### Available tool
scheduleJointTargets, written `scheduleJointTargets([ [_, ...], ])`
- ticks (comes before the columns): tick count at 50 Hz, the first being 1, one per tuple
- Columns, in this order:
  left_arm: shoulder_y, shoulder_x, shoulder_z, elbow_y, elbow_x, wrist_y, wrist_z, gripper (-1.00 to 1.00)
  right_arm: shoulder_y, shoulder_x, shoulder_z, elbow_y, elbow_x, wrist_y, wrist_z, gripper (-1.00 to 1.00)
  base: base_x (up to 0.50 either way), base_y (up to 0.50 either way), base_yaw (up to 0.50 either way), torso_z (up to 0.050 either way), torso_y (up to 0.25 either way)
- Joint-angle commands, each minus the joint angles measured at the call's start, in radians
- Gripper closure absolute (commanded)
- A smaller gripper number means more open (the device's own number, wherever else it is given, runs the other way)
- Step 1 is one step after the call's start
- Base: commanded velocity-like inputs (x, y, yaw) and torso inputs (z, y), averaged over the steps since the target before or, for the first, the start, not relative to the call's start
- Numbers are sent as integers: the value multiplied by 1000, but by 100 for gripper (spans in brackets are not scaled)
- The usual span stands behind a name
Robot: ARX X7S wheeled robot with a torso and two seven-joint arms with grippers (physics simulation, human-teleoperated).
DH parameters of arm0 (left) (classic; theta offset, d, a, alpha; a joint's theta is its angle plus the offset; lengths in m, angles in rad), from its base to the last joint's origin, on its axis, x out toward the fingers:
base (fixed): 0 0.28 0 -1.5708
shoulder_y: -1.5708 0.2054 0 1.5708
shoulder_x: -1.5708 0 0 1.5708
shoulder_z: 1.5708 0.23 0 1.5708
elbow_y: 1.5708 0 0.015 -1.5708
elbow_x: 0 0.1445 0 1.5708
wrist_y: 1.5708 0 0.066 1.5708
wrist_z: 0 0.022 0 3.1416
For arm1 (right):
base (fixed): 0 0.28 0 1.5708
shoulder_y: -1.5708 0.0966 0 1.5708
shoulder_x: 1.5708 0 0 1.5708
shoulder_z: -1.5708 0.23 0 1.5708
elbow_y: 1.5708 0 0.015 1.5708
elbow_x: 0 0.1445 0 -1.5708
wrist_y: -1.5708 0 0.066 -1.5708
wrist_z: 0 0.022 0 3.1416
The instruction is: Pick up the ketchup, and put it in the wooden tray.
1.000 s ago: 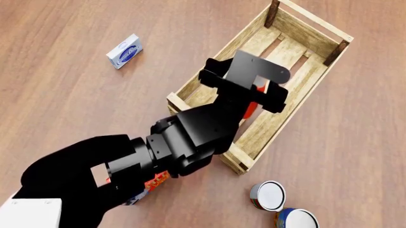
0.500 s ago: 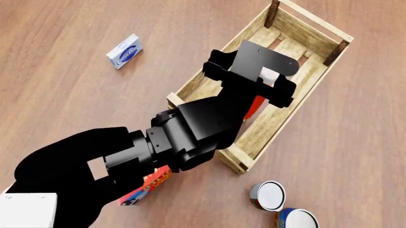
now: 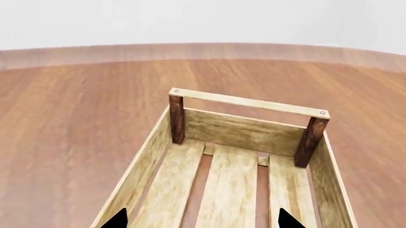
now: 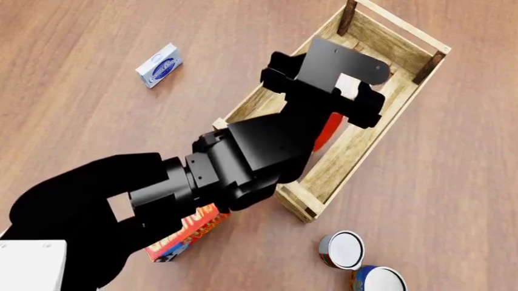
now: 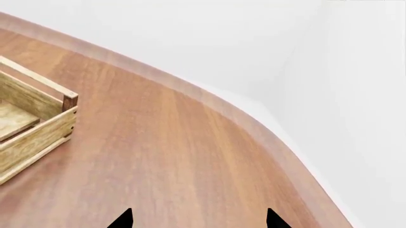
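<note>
Red-orange ketchup bottle (image 4: 328, 130) shows under the left gripper (image 4: 336, 97) at upper centre of the head view, over the pale slatted wooden tray (image 4: 404, 36). Long axis appears to run along the tray. Grip looks open, not holding the bottle. Right gripper (image 5: 198, 219): tips spread, empty.

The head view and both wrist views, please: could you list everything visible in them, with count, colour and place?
Wooden tray: one, pale wood, upper right.
Ketchup: one, red-orange, over the tray, largely hidden by the arm.
Small box: one, blue and white, upper left.
Butter box: one, red and orange, under the arm.
Cans: two, white lids, lower right.
Table: one, brown wood.
Left gripper: one, black, above the tray.
Right gripper: only black fingertips show.
</note>
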State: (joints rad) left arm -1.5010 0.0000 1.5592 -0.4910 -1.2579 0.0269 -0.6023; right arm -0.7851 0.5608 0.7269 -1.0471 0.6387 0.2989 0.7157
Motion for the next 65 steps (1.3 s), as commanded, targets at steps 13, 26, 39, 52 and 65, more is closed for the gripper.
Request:
scheduleJointTargets([
  [13,-47,0,0,-3,-41,12,0,-100,0,-8,-6,0,-24,-16,-12,-100,0,0,0,0,0],
  [26,-78,0,1,18,-69,14,-12,-100,0,-13,-10,0,-41,-28,-18,-100,0,0,0,0,0],
  [39,-130,0,3,37,-109,19,-23,-100,0,-21,-16,0,-65,-49,-27,-100,0,0,0,0,0],
  [52,-157,0,3,29,-132,25,-19,-100,0,-28,-21,0,-86,-66,-40,-100,0,0,0,0,0],
  [65,-186,0,5,24,-157,26,-16,-100,0,-35,-25,0,-105,-85,-60,-100,0,0,0,0,57],
])
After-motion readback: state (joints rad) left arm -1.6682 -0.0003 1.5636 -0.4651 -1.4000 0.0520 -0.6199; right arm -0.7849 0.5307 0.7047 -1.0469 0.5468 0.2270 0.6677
